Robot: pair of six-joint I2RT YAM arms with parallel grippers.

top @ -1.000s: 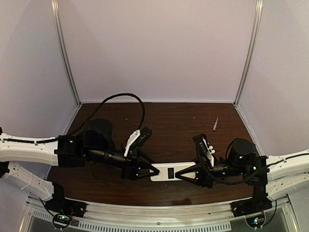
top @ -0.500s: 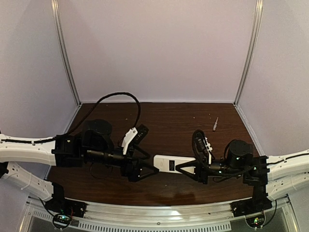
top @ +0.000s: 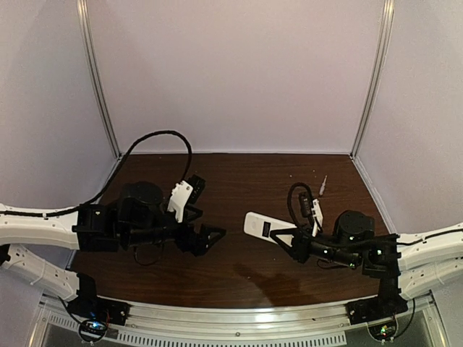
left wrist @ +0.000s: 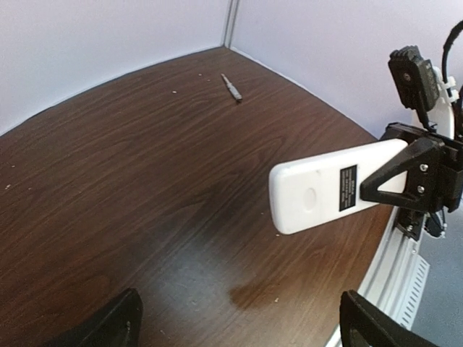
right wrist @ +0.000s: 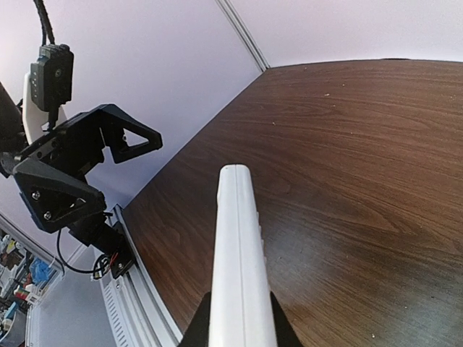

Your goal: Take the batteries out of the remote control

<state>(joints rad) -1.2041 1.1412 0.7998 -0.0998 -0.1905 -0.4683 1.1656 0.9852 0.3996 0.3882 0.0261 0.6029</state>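
Jaws of the right gripper [top: 284,241] clenched on one end of the remote control [top: 264,227], holding it clear of the worktop [top: 246,181], free end offered toward the left gripper [top: 215,235], likely so that side can work on it. Left jaws spread, empty, well apart from that free end; batteries not visible, probably inside.

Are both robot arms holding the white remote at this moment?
No, only the right fingers clamp the remote control; the left fingers hang open, apart from it.

arms [top: 36,225] white | joints [top: 141,196] black | fingers [left wrist: 391,170] black, triangular | cable [top: 137,141] black, looped
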